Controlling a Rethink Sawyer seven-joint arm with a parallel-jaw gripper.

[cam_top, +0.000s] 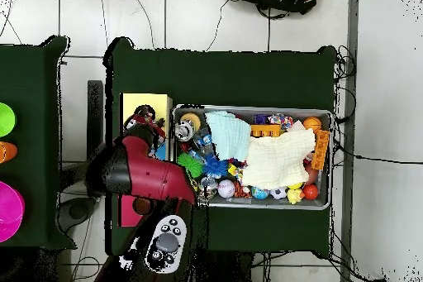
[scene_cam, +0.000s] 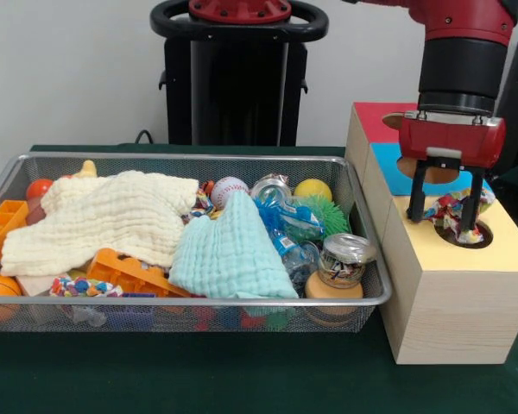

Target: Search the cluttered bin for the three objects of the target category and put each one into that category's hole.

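My gripper (scene_cam: 446,207) is open around a knotted rope bundle (scene_cam: 456,213) with white, red and blue strands. It is letting it go just above the box tops, over the yellow-topped box's hole (scene_cam: 482,235). The blue box's hole (scene_cam: 407,164) is mostly hidden behind the gripper. Another rope bundle (scene_cam: 85,285) lies at the front left of the wire mesh bin (scene_cam: 198,158). In the overhead view the arm (cam_top: 153,175) covers the gripper; the bundle (cam_top: 144,119) shows over the yellow box (cam_top: 145,101).
The bin holds a cream cloth (scene_cam: 104,216), a pale blue cloth (scene_cam: 229,254), orange plastic pieces (scene_cam: 129,272), a baseball (scene_cam: 228,190), a spiky green ball (scene_cam: 328,214), a jar (scene_cam: 341,263) and crinkly wrappers (scene_cam: 285,220). The red-topped box (scene_cam: 375,121) stands farthest back.
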